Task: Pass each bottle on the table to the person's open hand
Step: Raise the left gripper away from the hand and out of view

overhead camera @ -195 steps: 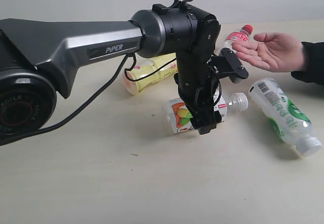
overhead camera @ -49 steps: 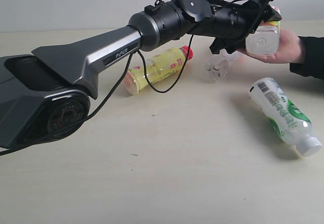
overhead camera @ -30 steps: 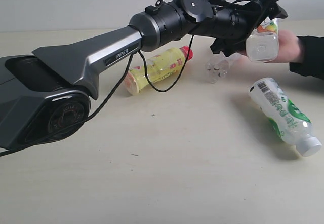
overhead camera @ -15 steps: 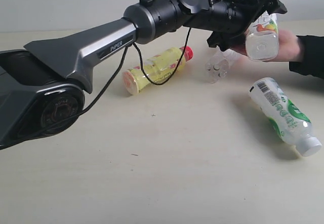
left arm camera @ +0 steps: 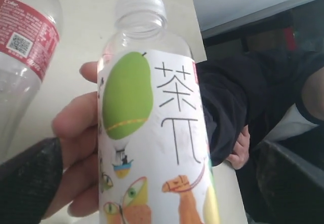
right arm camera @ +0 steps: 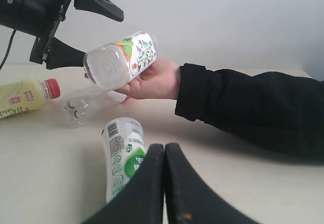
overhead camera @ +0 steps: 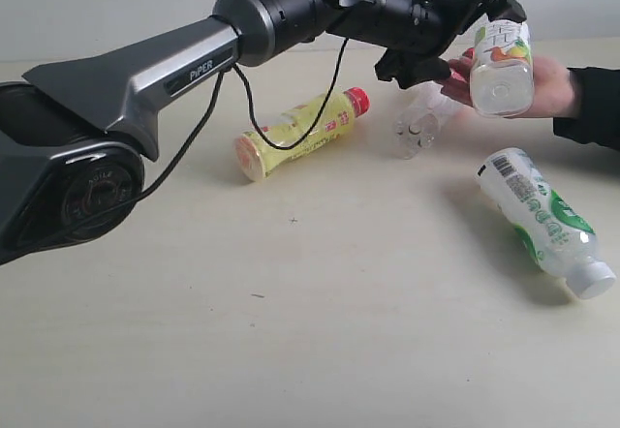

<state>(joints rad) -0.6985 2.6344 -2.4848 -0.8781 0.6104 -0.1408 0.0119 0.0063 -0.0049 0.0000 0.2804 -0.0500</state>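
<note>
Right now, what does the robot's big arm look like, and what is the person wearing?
The left arm is grey and black, with white PiPER lettering, a silver ring and a thin black cable looping beside it. Its black fingers are pointed. The person wears a black long sleeve.
</note>
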